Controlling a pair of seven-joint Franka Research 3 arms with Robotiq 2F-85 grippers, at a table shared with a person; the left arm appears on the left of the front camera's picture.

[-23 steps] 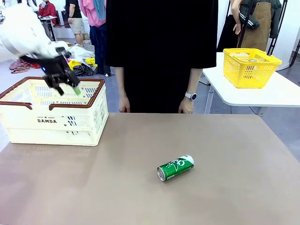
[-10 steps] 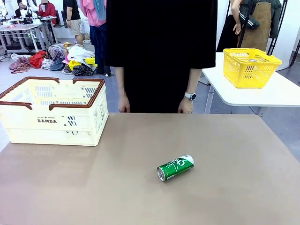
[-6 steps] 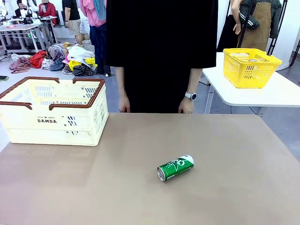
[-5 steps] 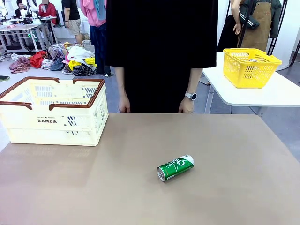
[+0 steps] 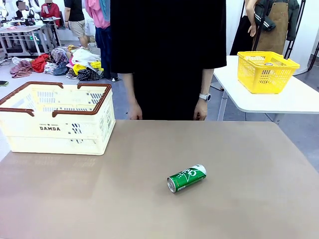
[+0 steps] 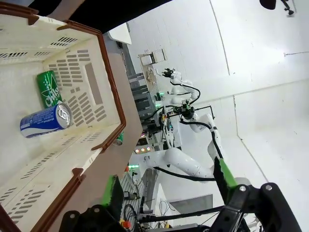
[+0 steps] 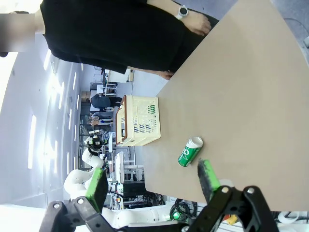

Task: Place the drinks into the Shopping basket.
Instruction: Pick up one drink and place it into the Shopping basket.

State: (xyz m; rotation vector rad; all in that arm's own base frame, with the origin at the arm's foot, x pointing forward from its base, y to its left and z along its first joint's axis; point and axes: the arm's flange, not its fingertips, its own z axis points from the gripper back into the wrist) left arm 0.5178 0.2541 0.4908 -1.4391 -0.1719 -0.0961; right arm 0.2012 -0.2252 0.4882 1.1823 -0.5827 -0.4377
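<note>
Left wrist view: wide-open, empty left gripper (image 6: 168,186) has withdrawn above the far-left cream-white slotted plastic basket (image 6: 113,92) holding a slim blue can (image 6: 46,123) and a green can (image 6: 48,88); another green can (image 5: 186,178) remains mid-table to collect; right gripper (image 7: 152,181) open, empty.

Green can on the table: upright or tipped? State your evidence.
Tipped: the green can lies on its side on the table, a silver end showing.

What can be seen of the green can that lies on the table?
The can is slim, metal by its look, green with white lettering and silver ends. It lies on its side on the brown table, slanted, one end toward the front left. Only the table touches it.
</note>
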